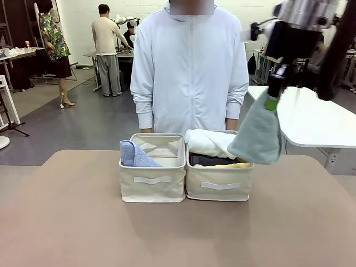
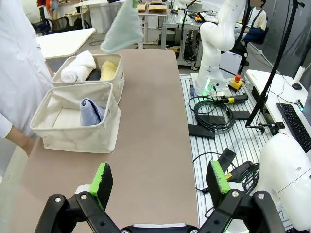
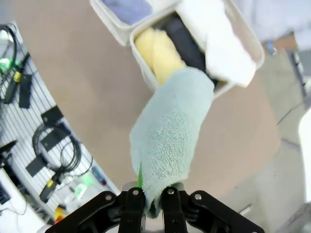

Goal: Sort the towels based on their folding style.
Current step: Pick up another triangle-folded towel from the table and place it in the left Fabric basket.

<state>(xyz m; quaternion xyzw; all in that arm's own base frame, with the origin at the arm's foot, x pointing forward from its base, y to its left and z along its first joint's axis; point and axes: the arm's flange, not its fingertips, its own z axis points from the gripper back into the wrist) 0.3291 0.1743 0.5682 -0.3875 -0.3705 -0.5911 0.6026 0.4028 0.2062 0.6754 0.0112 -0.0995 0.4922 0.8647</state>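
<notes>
Holding green towel (image 1: 258, 139) in right hand (image 1: 271, 103), at right bin's (image 1: 219, 189) 2 o'clock. From left wrist: left hand (image 2: 160, 180) wide above bench (image 2: 155, 126).

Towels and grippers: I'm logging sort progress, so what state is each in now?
right gripper: shut on sage-green towel
left gripper: open, empty
sage-green towel: hanging in air
light blue towel: folded, in left bin
white towel: rolled, on top in right bin
dark grey towel: in right bin, partly covered
yellow towel: in right bin
</notes>
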